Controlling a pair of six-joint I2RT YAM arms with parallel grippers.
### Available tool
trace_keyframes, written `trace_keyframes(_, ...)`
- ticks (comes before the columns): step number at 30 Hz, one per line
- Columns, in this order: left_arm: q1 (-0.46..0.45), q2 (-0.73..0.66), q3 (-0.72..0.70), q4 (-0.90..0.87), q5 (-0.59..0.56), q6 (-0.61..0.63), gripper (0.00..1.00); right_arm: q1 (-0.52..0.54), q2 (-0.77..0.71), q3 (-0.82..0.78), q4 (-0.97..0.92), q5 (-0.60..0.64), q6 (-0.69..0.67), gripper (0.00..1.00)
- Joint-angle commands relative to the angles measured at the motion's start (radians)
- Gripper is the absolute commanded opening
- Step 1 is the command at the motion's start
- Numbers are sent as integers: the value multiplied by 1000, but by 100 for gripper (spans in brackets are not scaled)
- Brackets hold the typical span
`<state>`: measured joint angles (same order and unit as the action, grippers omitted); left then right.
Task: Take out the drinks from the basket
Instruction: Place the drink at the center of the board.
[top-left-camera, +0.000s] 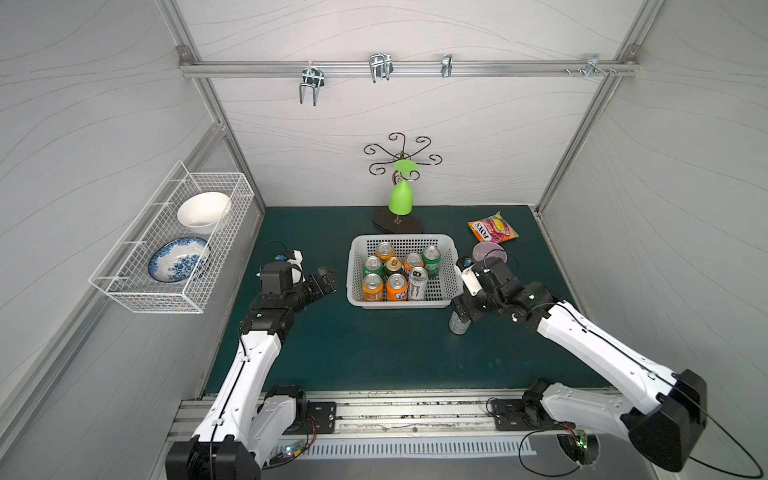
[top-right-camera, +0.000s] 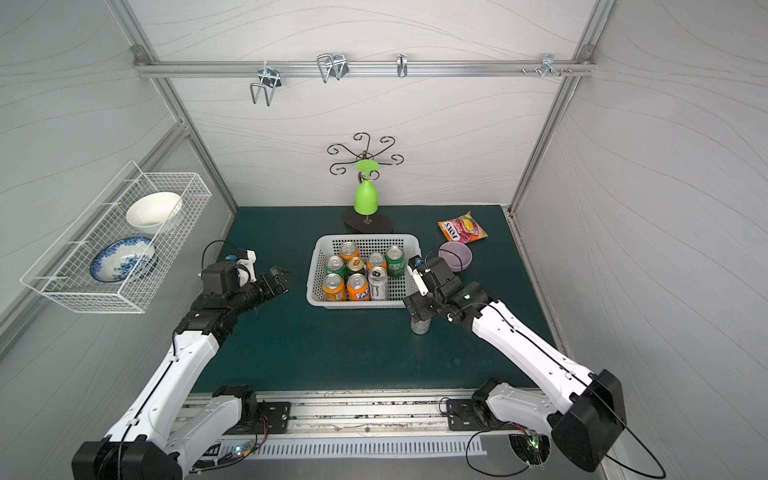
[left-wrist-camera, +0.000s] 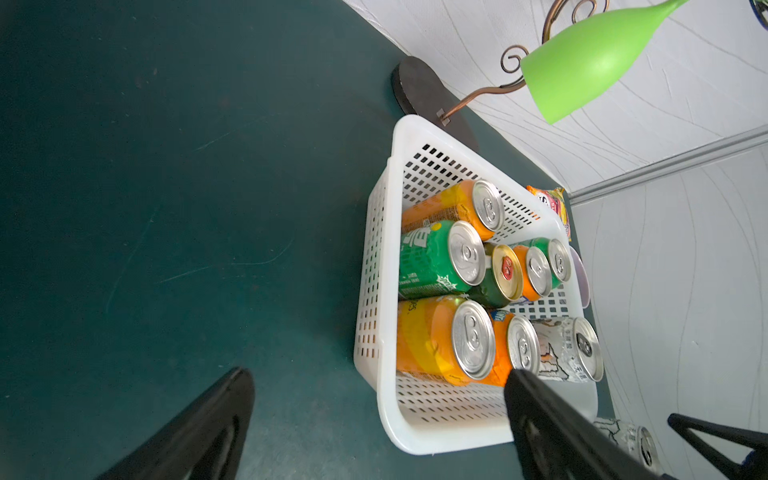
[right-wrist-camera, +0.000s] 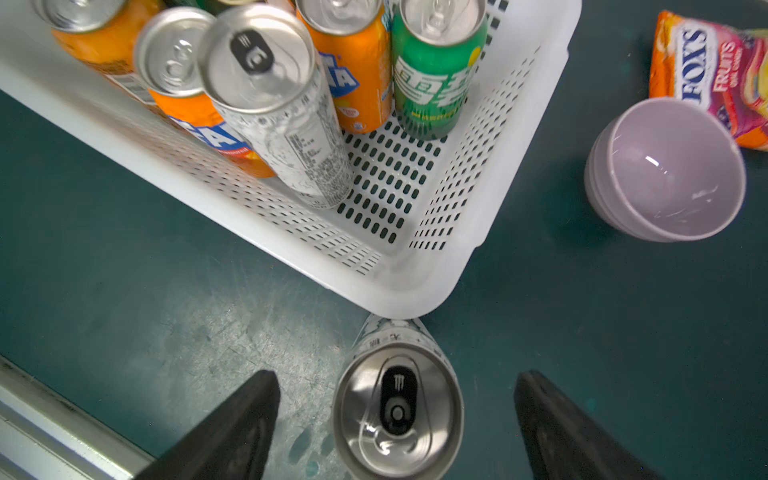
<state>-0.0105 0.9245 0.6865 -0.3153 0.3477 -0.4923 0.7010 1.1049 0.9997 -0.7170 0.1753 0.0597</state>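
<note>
Right wrist view shows you the risk plainly: the right hand (right-wrist-camera: 397, 419) has its fingers (right-wrist-camera: 232, 428) spread wide on either side of the slim silver can (right-wrist-camera: 399, 411), clear of it on both flanks, so nothing is gripped. That can stands upright on the bench (right-wrist-camera: 124, 270), outside the basket (right-wrist-camera: 399, 291) and just beside its rounded near corner; whether it touches the rim you cannot tell from here.

If you lift away at a slant, a finger could clip the can's top, and a tall narrow can would likely tip and roll. Pull straight up first. Swinging toward the basket too low could also catch the rim and drag the whole basket, jostling the drinks inside.

Eight cans remain in the basket in both top views: four orange cans (top-left-camera: 372, 286), two green cans (top-left-camera: 431, 261), the gold-topped can (top-left-camera: 393, 266) and a second silver can (top-left-camera: 417, 284). They are packed close, so your fingers may have little room to slip between neighbours; forcing in could knock one over.

Left hand (top-left-camera: 328, 279) hovers above the bench beside the basket's left side, fingers apart and empty. If both arms go in together they may collide over the basket. The lilac bowl (right-wrist-camera: 665, 170) and snack packet (right-wrist-camera: 706, 75) sit near the right arm's path.
</note>
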Motion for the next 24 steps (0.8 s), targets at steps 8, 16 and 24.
trace_keyframes(8, -168, 10, 167, -137, -115, 86, 98, 6, 25, 174, -79, -66, -24, 99)
trace_keyframes(16, -207, 26, 192, -175, -142, 111, 98, 29, 179, 300, -60, -93, -60, 99)
trace_keyframes(24, -212, 45, 194, -198, -175, 139, 98, 86, 344, 397, -42, -45, -94, 99)
